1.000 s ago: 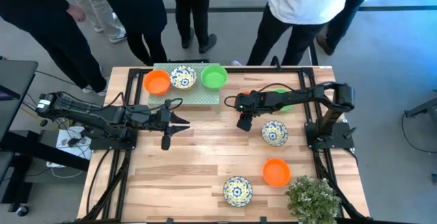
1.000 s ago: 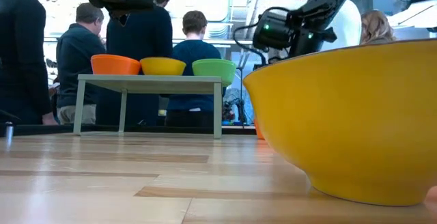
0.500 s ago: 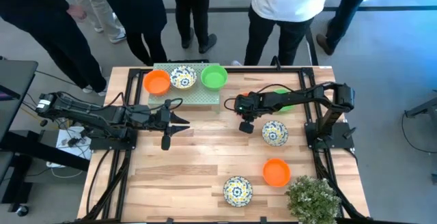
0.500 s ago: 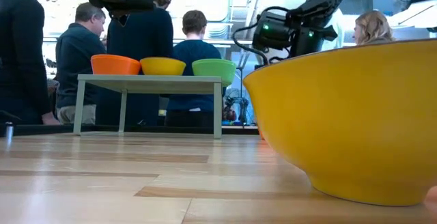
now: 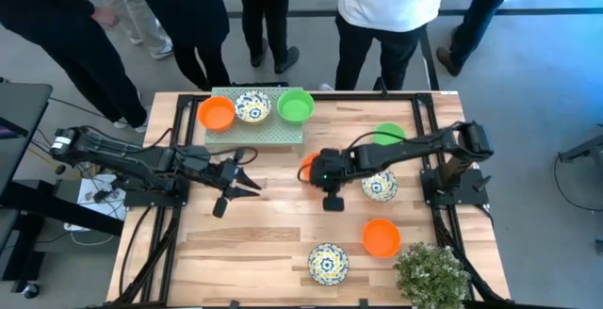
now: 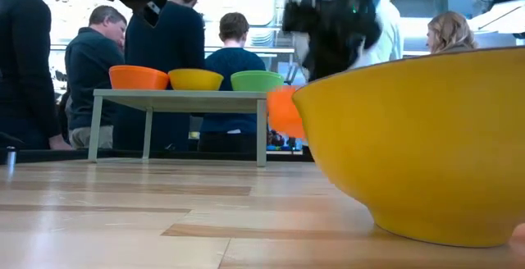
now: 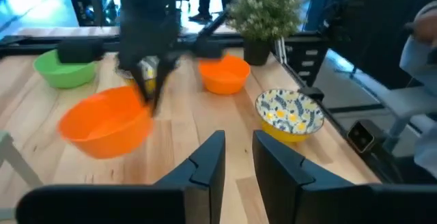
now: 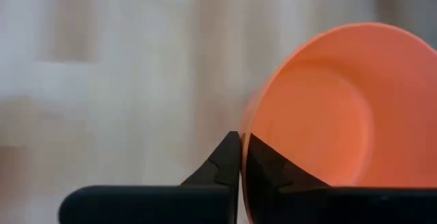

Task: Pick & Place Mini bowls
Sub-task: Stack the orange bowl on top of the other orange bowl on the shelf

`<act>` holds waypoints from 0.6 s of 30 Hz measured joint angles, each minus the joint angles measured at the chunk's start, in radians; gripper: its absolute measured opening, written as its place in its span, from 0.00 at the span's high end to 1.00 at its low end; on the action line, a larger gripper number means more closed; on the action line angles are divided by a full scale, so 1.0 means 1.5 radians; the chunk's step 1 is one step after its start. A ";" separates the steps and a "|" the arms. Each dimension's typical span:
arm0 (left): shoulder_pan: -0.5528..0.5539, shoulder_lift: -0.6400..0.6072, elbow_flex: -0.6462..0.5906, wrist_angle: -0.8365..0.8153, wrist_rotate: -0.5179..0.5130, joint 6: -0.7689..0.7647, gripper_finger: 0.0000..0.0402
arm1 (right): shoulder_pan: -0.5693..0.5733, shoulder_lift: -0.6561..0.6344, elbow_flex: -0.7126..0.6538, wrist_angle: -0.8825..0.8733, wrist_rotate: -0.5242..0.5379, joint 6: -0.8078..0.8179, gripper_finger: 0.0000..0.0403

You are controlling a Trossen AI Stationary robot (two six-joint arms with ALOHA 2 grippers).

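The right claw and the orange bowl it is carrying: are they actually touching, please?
Touching. The right wrist view shows the right claw shut on the rim of the orange bowl, with no gap. The left wrist view shows that bowl hanging tilted from it.

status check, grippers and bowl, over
Right gripper shut on orange bowl, lifted mid-table. Left gripper empty, waiting left. Path clear.
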 joint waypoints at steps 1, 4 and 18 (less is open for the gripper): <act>0.000 0.008 0.000 0.006 0.002 0.008 0.81 | 0.012 0.000 0.012 0.002 -0.009 -0.010 0.99; 0.000 0.042 0.011 0.013 0.006 0.016 0.81 | 0.040 0.000 0.036 0.031 -0.049 -0.033 0.98; -0.010 0.219 0.117 0.019 0.013 0.240 0.81 | 0.057 0.001 0.045 0.112 -0.126 -0.066 1.00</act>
